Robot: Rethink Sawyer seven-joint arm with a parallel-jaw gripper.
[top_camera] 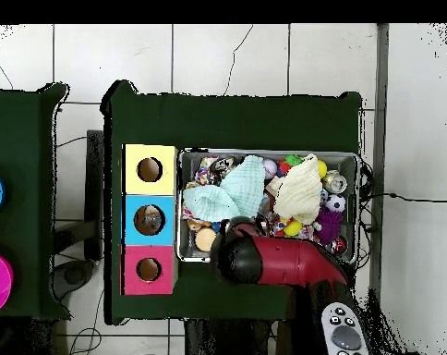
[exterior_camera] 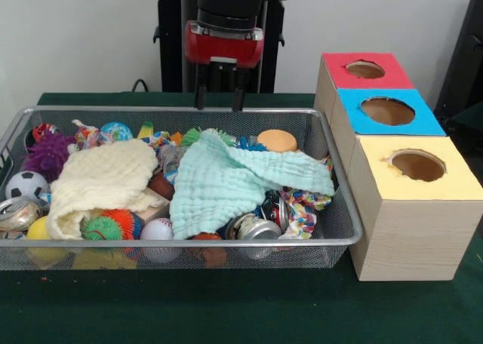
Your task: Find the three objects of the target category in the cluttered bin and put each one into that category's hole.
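Observation:
The bin (exterior_camera: 181, 112) is a wide silver wire-mesh basket on the green table; it also shows in the overhead view (top_camera: 359, 199). It holds a mint cloth (exterior_camera: 226, 179), a cream cloth (exterior_camera: 98, 178), balls, cans and toys. A row of three boxes stands beside it, with a red-topped hole (exterior_camera: 365, 69), a blue-topped hole (exterior_camera: 387, 111) and a yellow-topped hole (exterior_camera: 417, 165). My gripper (exterior_camera: 219, 99) hangs open and empty above the bin's far rim, over the middle. In the overhead view the red arm (top_camera: 273, 263) hides the gripper.
In the bin lie a soccer ball (exterior_camera: 26, 185), a baseball (exterior_camera: 157, 230), a purple spiky ball (exterior_camera: 47, 152), crushed cans (exterior_camera: 253, 227) and an orange disc (exterior_camera: 277, 140). The robot pedestal (exterior_camera: 170, 42) stands behind the bin.

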